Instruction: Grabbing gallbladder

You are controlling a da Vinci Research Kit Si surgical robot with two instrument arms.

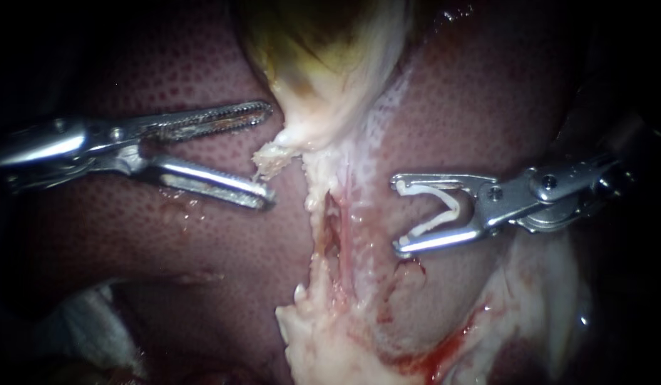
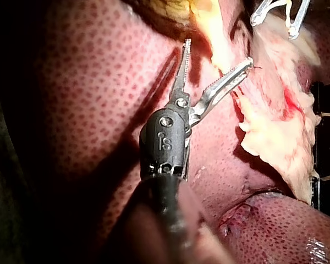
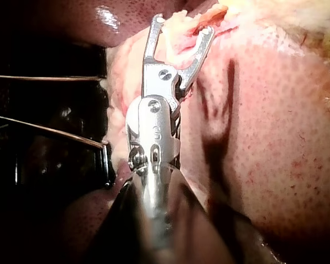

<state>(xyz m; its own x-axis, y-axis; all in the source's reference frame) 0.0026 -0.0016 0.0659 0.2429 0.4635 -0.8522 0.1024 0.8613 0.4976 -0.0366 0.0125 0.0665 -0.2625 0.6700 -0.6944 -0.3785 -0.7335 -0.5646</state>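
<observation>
Pale yellow-green gallbladder (image 1: 323,64) lies at the upper edge of the liver (image 1: 202,235). My left instrument (image 1: 267,153) stands just beside its tip, jaws spread, likely to seize it; my right instrument (image 1: 398,215) sits apart, jaws holding a white clip (image 1: 455,212).

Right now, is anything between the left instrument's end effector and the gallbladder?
Nothing visible does. The left instrument has its end effector open, facing the gallbladder at its pale lower end across a short gap of bare liver. The right instrument, carrying a clip, is clear on the far side.
</observation>
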